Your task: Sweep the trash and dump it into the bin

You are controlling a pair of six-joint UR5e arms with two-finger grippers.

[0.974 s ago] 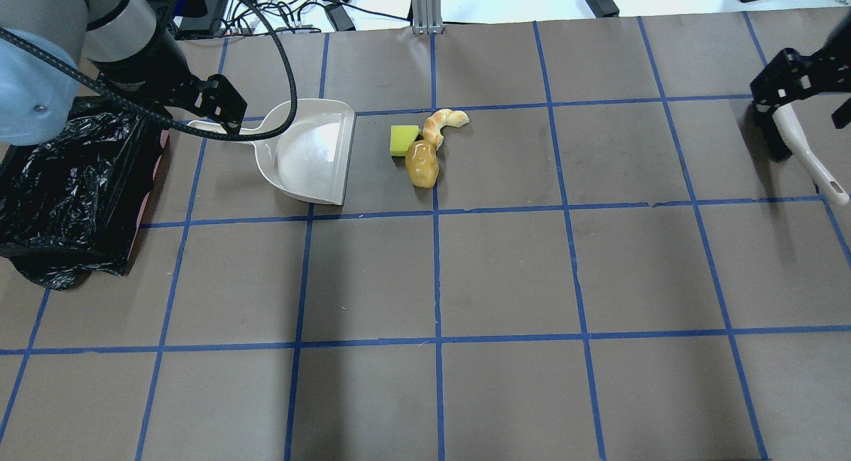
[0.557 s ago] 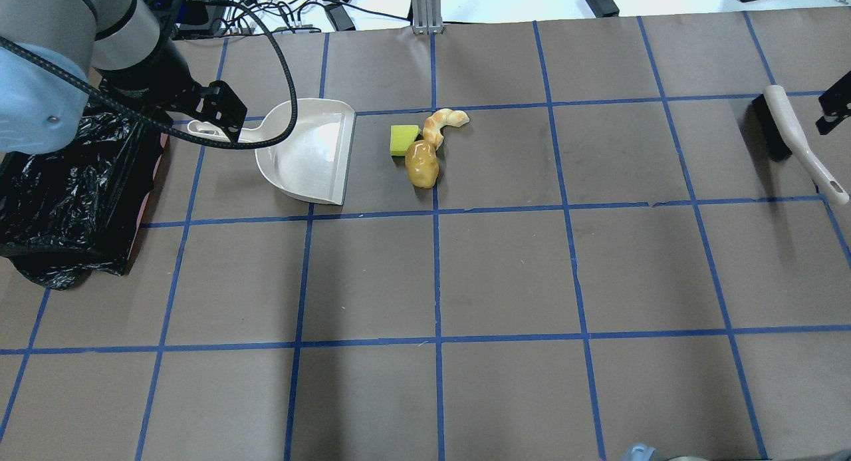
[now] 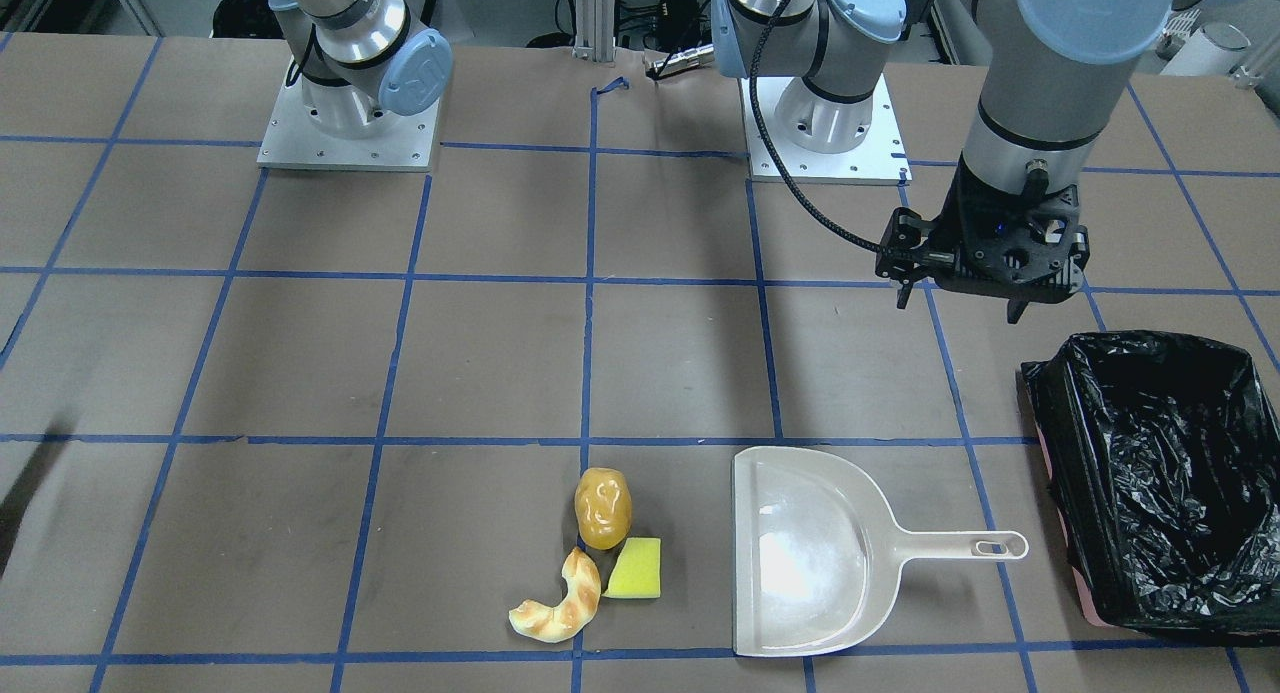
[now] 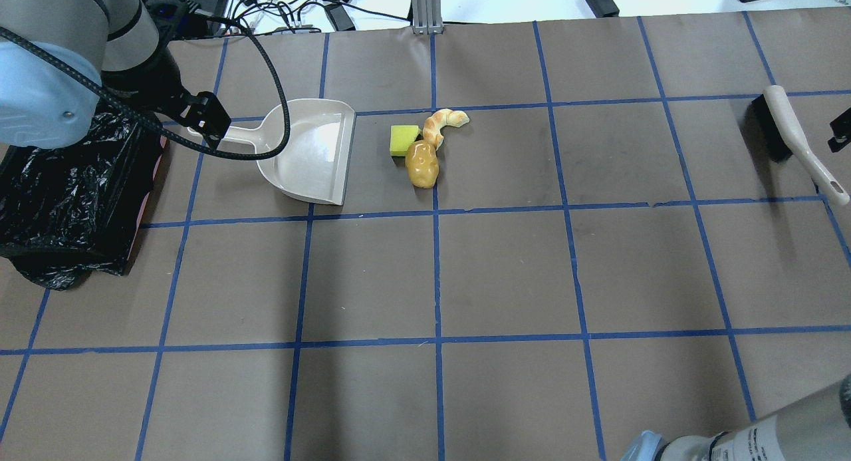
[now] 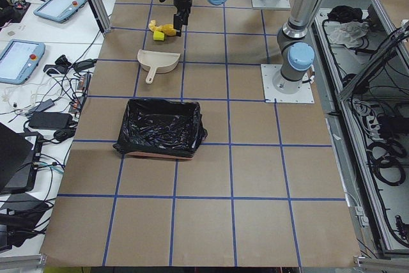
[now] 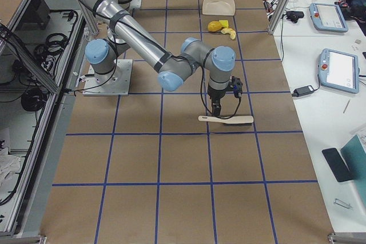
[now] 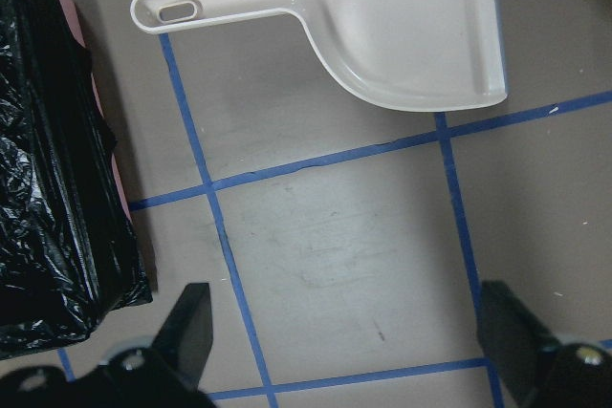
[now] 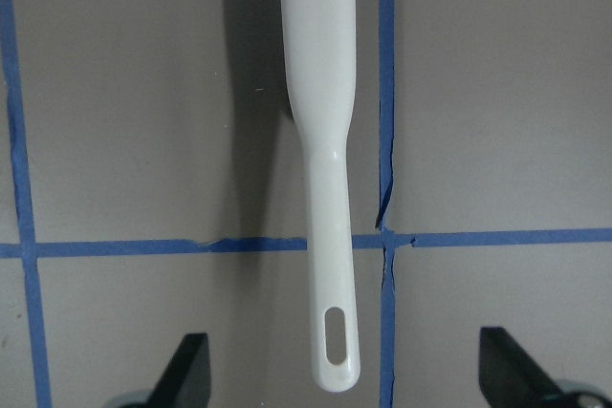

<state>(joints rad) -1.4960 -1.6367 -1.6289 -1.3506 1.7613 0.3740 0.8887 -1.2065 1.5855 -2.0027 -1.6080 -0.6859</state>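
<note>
Seen from the front-facing camera, the potato, croissant and yellow sponge cluster on the surface at the dustpan's 9 o'clock, the bin at its 3 o'clock, while the left tool hangs spread and empty and the right tool, likewise spread and empty, hovers over the brush handle.

Overhead and front views opposed, sharing bin; side views distant; wrist cameras close, downward
</note>
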